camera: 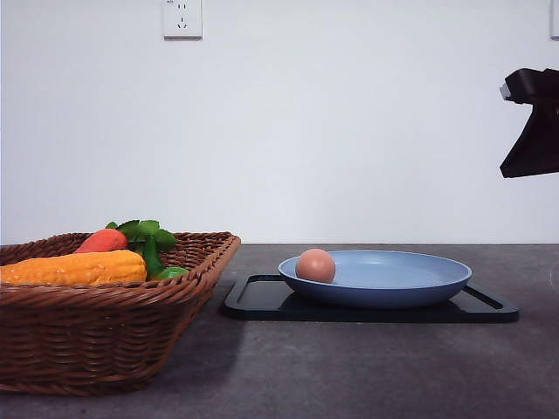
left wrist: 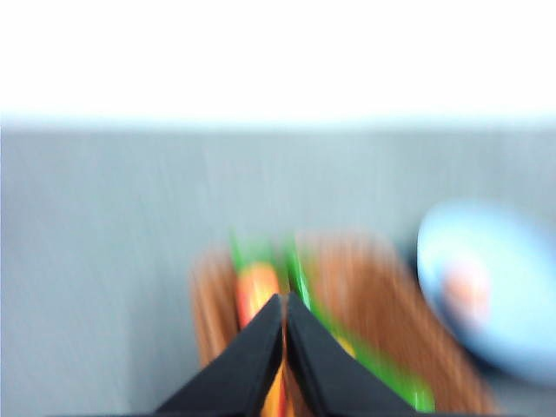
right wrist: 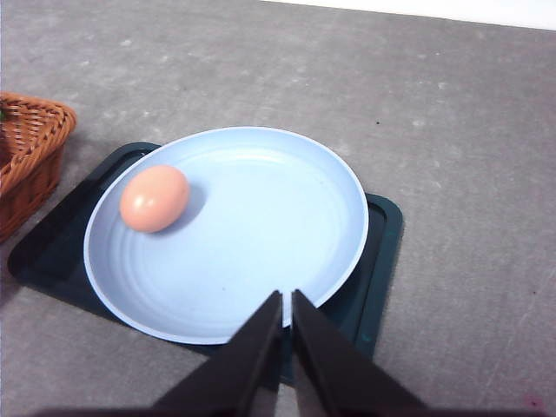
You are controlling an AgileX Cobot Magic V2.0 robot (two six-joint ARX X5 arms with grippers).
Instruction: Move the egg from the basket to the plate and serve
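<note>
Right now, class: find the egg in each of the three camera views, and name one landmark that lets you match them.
Front view: the egg lies in the left part of the plate.
Left wrist view: a blurred pinkish spot on the blue disc at the right edge, probably the egg.
Right wrist view: the egg rests near the plate's rim on the basket side.
Shared landmark: the plate.

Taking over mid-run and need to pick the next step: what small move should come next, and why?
Probably lower the right gripper toward the near rim of the plate and open it. The egg already lies in the plate on the black tray, out of the basket, so only serving remains.
</note>
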